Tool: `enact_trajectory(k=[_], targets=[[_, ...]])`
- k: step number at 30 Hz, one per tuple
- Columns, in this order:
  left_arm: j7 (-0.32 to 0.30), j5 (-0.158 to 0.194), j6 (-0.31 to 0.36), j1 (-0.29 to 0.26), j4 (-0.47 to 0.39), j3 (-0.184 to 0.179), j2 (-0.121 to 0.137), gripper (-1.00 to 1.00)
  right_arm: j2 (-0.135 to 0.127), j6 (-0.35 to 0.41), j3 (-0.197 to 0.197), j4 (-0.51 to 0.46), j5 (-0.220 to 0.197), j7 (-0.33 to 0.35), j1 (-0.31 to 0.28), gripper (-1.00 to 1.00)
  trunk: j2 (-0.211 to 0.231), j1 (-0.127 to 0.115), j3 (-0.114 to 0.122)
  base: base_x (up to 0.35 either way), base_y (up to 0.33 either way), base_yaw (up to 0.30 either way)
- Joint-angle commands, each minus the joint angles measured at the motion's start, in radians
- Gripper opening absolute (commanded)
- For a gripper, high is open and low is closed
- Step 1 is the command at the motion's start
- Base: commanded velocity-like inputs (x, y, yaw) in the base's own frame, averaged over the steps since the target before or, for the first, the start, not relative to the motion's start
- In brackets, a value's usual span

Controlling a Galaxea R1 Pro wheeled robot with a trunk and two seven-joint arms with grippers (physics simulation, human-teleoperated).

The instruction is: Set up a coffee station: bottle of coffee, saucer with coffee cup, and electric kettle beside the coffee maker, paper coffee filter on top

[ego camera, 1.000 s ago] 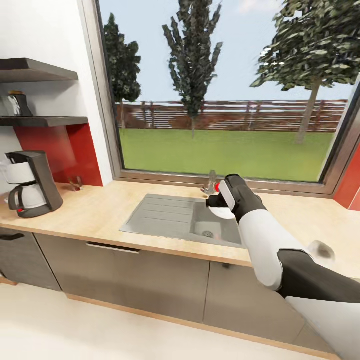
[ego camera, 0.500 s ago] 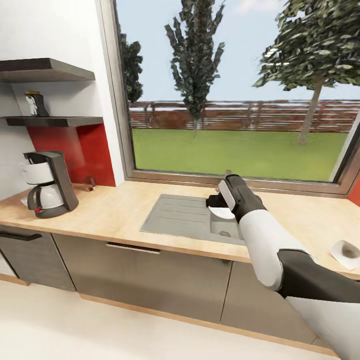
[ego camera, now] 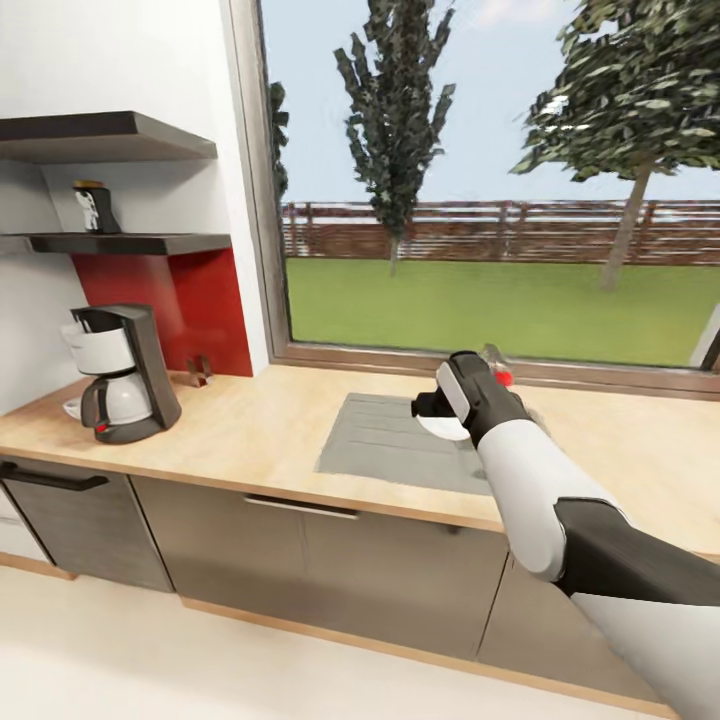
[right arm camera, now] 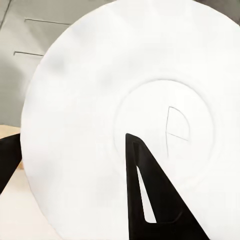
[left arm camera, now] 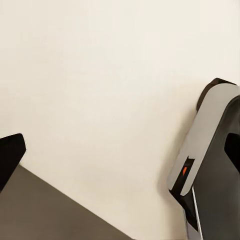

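My right gripper (ego camera: 432,413) is shut on the saucer (ego camera: 446,428), a plain white round plate, and holds it over the sink area; up close the saucer (right arm camera: 125,100) lies against a black finger (right arm camera: 150,200). The coffee maker (ego camera: 122,375) stands at the left end of the kitchen countertop (ego camera: 250,430). On the black kitchen shelf (ego camera: 140,243) above it sits the bottle of coffee (ego camera: 97,208). A small white thing (ego camera: 72,408) peeks from behind the coffee maker; I cannot tell what it is. My left gripper (left arm camera: 120,155) hangs open over the floor. The electric kettle is out of view.
A grey sink with drainboard (ego camera: 390,440) is set into the counter under a big window. A tap with a red mark (ego camera: 500,368) shows behind my right wrist. A small brown-red object (ego camera: 200,372) stands by the red backsplash. Grey cabinet fronts (ego camera: 300,560) run below.
The camera has swung left, so the whole scene slid to the right and a white thing on the counter's right end left the picture. The right gripper still holds the saucer the same way.
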Motion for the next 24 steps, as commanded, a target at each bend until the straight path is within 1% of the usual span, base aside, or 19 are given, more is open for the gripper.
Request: enact_trajectory(k=[1, 6, 11, 24], targets=[[-0.007, 0.007, 0.000, 0.000, -0.001, 0.004, 0.000, 1.00, 0.002, 0.002, -0.007, 0.002, 0.002, -0.004, -0.001, -1.00, -0.002, 0.001, -0.002, 0.253, 0.267, 0.000], [-0.007, 0.007, -0.001, 0.000, -0.001, 0.004, 0.000, 1.00, 0.002, 0.001, -0.007, 0.005, 0.001, -0.005, -0.002, -1.00, -0.002, 0.001, -0.002, 0.235, 0.274, 0.000], [-0.007, 0.007, -0.002, 0.000, -0.001, 0.003, 0.001, 1.00, 0.002, 0.007, -0.007, 0.006, 0.002, -0.007, -0.001, -1.00, -0.002, 0.001, -0.002, 0.152, 0.306, 0.000], [-0.007, 0.006, -0.009, 0.000, -0.001, 0.001, 0.000, 1.00, 0.002, 0.013, -0.008, 0.023, 0.002, -0.010, -0.001, -1.00, -0.002, 0.001, -0.002, 0.021, 0.337, 0.000]])
